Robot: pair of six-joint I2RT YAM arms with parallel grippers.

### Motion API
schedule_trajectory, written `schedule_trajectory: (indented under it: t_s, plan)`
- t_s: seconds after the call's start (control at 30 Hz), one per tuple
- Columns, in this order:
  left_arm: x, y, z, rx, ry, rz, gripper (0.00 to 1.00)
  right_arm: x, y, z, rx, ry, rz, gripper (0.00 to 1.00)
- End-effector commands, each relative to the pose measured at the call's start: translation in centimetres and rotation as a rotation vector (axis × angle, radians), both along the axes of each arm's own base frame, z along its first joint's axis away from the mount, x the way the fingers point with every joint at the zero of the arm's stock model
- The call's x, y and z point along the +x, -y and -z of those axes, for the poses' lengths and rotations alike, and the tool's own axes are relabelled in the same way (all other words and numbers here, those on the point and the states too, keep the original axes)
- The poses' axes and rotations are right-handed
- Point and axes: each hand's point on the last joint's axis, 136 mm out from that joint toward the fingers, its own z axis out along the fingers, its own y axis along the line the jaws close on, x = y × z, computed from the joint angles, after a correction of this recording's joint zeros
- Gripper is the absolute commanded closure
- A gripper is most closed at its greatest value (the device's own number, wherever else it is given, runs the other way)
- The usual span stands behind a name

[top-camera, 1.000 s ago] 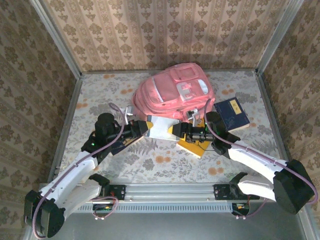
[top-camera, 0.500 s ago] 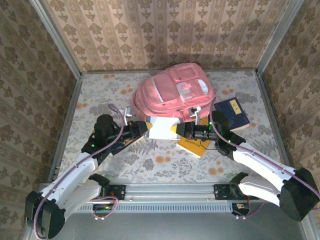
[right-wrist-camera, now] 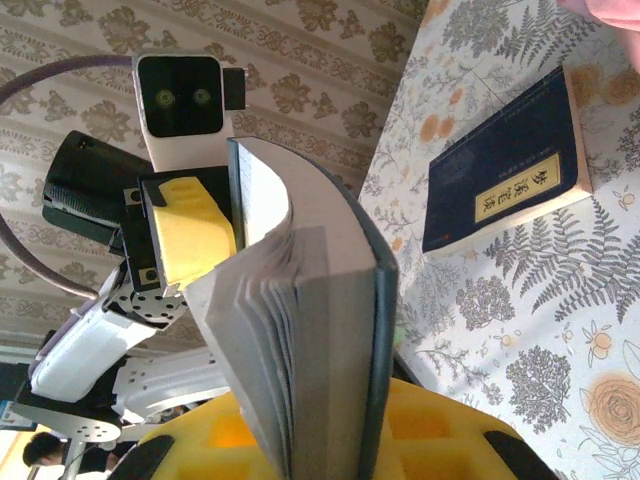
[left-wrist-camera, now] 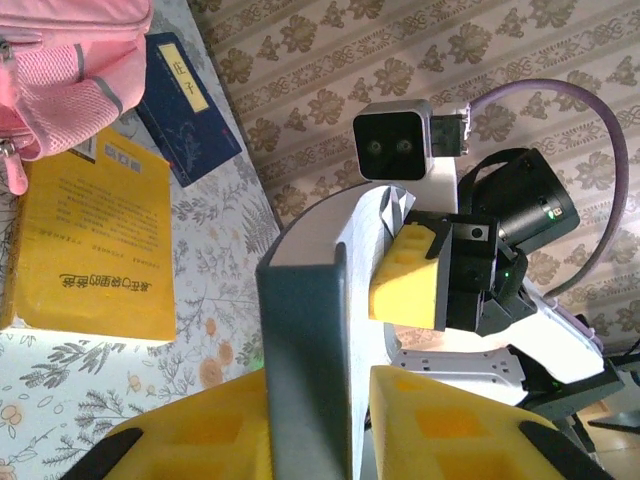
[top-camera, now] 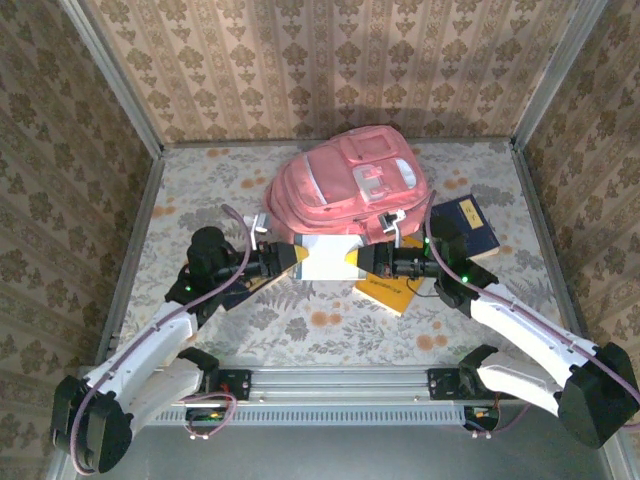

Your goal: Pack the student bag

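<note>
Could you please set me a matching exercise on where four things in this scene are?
Things: 1 bag; 2 yellow book; 3 grey book; 4 blue book.
Places: A held up between left gripper and right gripper; B flat, right of the bag; C back of the table, mid-width; D flat, at the bag's near edge.
Pairs: 1-C; 2-D; 3-A; 4-B.
</note>
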Motion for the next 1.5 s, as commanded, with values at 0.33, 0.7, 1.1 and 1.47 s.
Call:
schedule_trajectory:
  t_s: [0.33, 0.7, 1.1, 1.47]
  plan:
    - [-1.5, 1.3, 0.1, 0.004, 0.082, 0.097, 0.79, -0.4, -0.2, -0.8, 0.006, 0.022, -0.046, 1.00]
    - [-0.8, 0.7, -0.3, 0.005, 0.102, 0.054, 1.00, 0.8, 1.1, 1.0, -0.156, 0.044, 0.016, 0.44]
    - [4.0, -9.1, 0.0, 0.276, 0.082, -0.478, 1.00, 9.2, 6.8, -0.5, -0.666, 0.269, 0.333, 0.10]
    - [3.3, -15.7, 0.7, 0.600, 0.127, -0.731, 1.00, 17.2, 3.9, -1.2, -0.767, 0.373, 0.351, 0.00]
